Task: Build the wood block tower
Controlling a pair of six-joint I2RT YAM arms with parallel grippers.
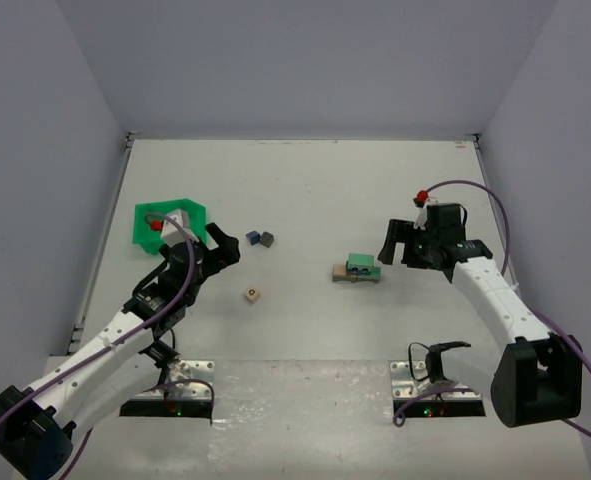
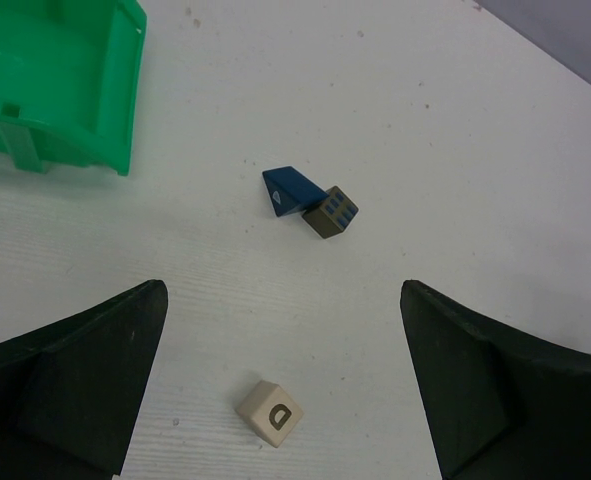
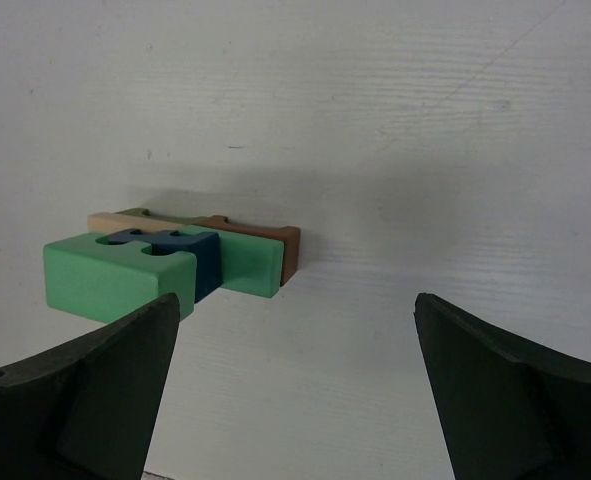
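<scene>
Just right of the wood block tower (image 1: 358,269), from above: right gripper (image 1: 400,245), spread wide, empty. Well left of tower: left gripper (image 1: 220,245), likewise wide and empty, plus lettered cube (image 1: 252,295), blue wedge (image 1: 253,238), grey cube (image 1: 267,239). Left wrist: those three loose blocks ahead, wedge touching grey cube. Right wrist: tower close ahead, tan and brown bars under green block, blue piece notched in. Likely light, stiff, smooth wood; pinch across flat parallel faces, not wedge's slope.
</scene>
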